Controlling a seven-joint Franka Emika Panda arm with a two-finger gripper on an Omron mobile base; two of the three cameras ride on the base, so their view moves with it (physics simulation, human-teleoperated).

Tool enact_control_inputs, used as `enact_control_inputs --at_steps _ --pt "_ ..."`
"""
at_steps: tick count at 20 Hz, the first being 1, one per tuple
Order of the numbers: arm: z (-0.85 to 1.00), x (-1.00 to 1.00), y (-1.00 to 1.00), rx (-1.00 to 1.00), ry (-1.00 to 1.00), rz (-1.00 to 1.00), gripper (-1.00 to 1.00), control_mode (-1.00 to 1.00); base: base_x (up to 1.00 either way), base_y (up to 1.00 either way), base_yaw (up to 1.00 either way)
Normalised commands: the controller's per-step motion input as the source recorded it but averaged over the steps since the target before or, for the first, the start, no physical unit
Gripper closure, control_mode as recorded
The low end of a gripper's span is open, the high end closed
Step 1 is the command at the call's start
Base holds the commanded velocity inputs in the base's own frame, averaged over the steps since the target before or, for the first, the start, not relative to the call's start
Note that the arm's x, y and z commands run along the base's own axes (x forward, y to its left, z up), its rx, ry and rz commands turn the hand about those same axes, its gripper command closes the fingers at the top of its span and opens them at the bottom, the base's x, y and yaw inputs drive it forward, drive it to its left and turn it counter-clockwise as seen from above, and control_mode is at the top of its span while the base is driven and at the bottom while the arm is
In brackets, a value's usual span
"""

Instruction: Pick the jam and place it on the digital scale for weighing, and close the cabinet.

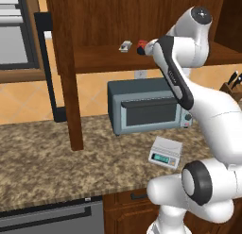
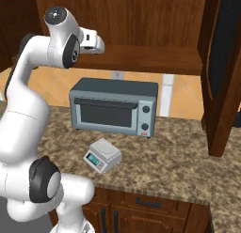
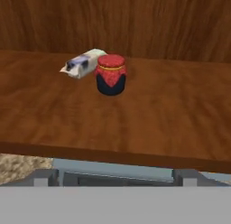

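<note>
hand view is looking at the jam standing on the cabinet shelf, beside a grey-white box. gripper opening: cannot tell. approach level and centred, straddling the lid, avoiding the box.

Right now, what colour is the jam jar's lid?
Red, over a dark body; the jam shows best in the hand view, on the cabinet shelf.

Honestly nothing here is readable. The digital scale has a greenish display strip on its front edge, but any digits are just a blur. No legible label on the jam either.
</note>
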Motion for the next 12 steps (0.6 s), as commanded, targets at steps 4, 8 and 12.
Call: enact_control_inputs --at_steps 4,8,12 --pt "0.0 0.86 0.14 0.0 0.0 0.0 -1.0 -1.0 0.0 0.0 0.0" --pt "0.0 0.78 0.13 0.0 0.0 0.0 -1.0 -1.0 0.0 0.0 0.0" --pt "0.0 0.62 0.07 0.0 0.0 0.0 -1.0 -1.0 0.0 0.0 0.0"
